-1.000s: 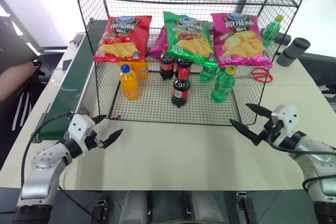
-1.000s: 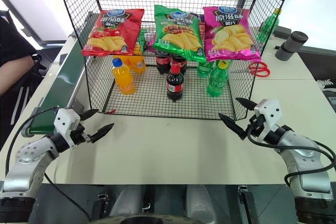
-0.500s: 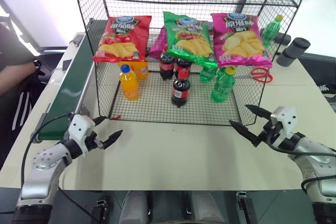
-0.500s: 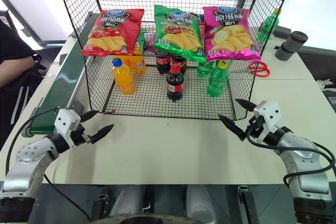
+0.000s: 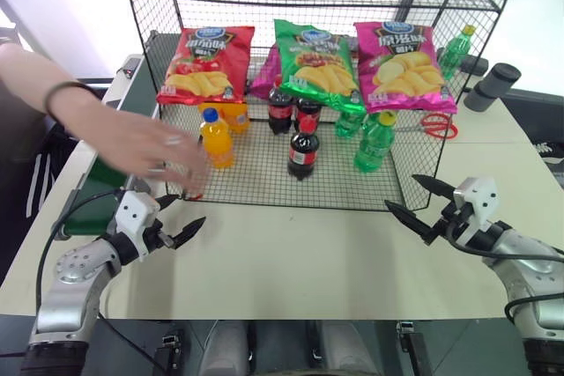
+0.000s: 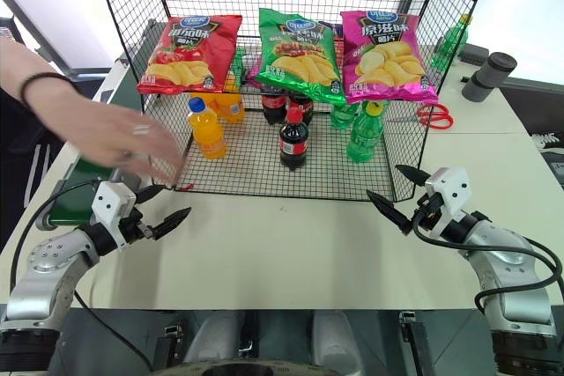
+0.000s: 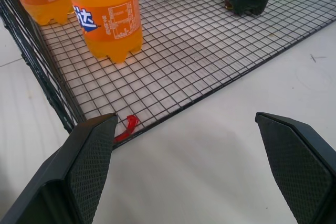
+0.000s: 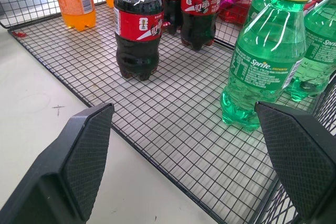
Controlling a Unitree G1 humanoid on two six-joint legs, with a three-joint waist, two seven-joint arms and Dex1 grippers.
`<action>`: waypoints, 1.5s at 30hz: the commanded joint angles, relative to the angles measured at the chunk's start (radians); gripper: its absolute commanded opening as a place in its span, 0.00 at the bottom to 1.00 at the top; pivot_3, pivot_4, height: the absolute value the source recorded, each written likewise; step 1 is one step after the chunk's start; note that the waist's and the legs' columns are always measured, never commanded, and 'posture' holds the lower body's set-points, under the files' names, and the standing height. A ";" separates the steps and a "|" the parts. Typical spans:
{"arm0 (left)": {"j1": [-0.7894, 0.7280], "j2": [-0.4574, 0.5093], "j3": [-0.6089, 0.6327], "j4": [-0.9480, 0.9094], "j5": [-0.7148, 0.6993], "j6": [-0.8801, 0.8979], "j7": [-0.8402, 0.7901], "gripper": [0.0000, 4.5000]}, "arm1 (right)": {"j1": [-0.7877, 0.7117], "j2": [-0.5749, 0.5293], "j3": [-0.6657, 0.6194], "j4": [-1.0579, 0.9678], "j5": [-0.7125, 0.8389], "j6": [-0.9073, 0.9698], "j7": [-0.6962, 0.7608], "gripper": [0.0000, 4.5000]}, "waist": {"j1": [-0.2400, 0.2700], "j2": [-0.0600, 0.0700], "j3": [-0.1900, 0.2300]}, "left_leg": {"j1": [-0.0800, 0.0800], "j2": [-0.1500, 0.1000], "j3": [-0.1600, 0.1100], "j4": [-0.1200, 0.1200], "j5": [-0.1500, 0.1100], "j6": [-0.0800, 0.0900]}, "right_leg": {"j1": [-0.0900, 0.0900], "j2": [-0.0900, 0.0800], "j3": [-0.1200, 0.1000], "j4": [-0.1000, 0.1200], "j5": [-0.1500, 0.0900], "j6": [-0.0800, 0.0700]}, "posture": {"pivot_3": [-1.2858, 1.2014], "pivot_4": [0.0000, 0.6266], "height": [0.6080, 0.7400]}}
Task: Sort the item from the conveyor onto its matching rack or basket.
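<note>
Beige desk carries a tall wire shelf, and its bottom tier is a black wire-mesh basket standing towards the far edge. We see a cola bottle with red cap upright near the middle of the basket floor, with two more cola bottles behind it. An orange soda bottle stands at the basket's left side, and green Sprite bottles stand at its right side. Three chip bags hang above them. Along the left edge of the desk runs the green conveyor. A person's hand reaches over the conveyor towards the basket's front left corner. Our left gripper and right gripper hover over the near part of the desk, both spread wide and holding nothing.
</note>
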 commanded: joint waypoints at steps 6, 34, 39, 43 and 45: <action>-0.027 0.001 -0.003 0.000 0.011 -0.017 0.004 1.00 | -0.015 0.007 0.001 -0.037 0.000 -0.007 -0.010 0.99 | 0.000 0.000 0.000 | 0.000 0.000 0.000 0.000 0.000 0.000 | 0.000 0.000 0.000 0.000 0.000 0.000 | 0.52 0.24 1.00; -0.042 0.002 -0.008 -0.013 0.008 -0.006 0.002 1.00 | -0.028 0.008 0.018 -0.047 -0.007 0.000 -0.022 0.99 | 0.000 0.000 0.000 | 0.000 0.000 0.000 0.000 0.000 0.000 | 0.001 0.002 0.000 0.000 0.002 0.003 | 0.52 0.24 1.00; -0.043 0.001 -0.009 -0.020 0.005 -0.001 0.004 1.00 | -0.030 0.006 0.018 -0.041 -0.010 -0.004 -0.018 0.99 | 0.000 0.000 0.000 | 0.000 0.000 0.000 0.001 0.000 0.000 | 0.001 0.002 0.000 0.000 0.002 0.004 | 0.52 0.24 1.00; -0.040 0.002 -0.007 -0.024 0.004 0.001 0.003 1.00 | -0.028 0.006 0.016 -0.040 -0.009 -0.005 -0.015 0.99 | 0.000 0.000 0.000 | 0.000 0.000 0.000 0.001 0.000 0.000 | 0.001 0.003 0.000 0.001 0.002 0.004 | 0.52 0.24 1.00; -0.039 0.003 -0.006 -0.028 0.003 0.003 0.004 1.00 | -0.027 0.006 0.016 -0.039 -0.010 -0.007 -0.014 0.99 | 0.000 0.000 0.000 | 0.000 0.000 0.000 0.001 0.000 0.000 | 0.001 0.003 0.000 0.001 0.002 0.004 | 0.52 0.24 1.00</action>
